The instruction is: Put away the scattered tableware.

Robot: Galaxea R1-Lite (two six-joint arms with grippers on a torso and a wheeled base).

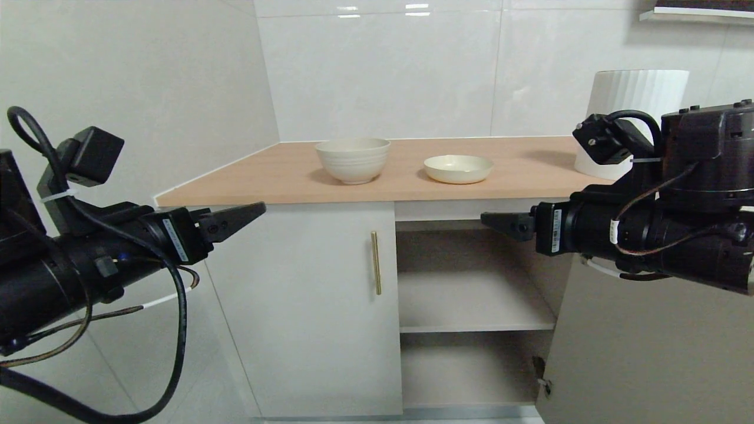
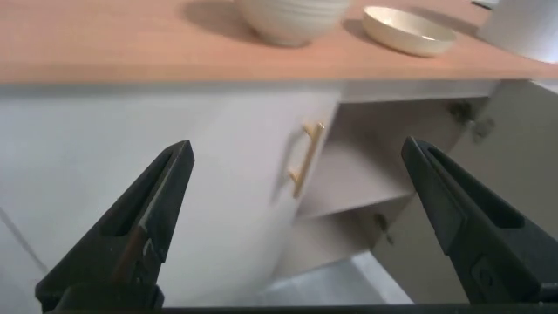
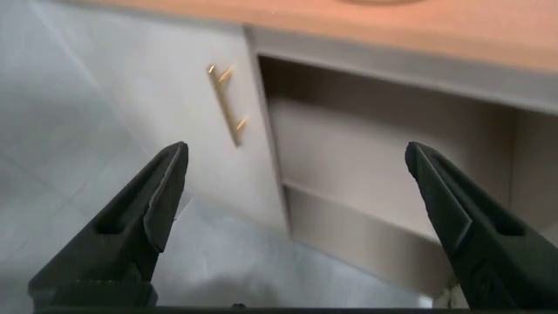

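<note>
A deep cream bowl (image 1: 353, 159) (image 2: 288, 17) and a shallow cream dish (image 1: 458, 168) (image 2: 408, 30) stand side by side on the wooden countertop (image 1: 283, 176), the dish to the right. My left gripper (image 1: 247, 213) (image 2: 296, 148) hangs open and empty in front of the cabinet, below counter level and left of the bowl. At the same height my right gripper (image 1: 500, 222) (image 3: 296, 150), also open and empty, sits before the open cabinet compartment (image 1: 471, 282), below and right of the dish.
The left cabinet door (image 1: 318, 306) is closed and has a gold handle (image 1: 376, 262) (image 2: 305, 157) (image 3: 228, 113). The right door (image 1: 642, 353) is swung open, showing a shelf (image 1: 471, 321) (image 3: 366, 218). A white ribbed container (image 1: 633, 112) stands at the counter's right. Tiled walls close off the back and left.
</note>
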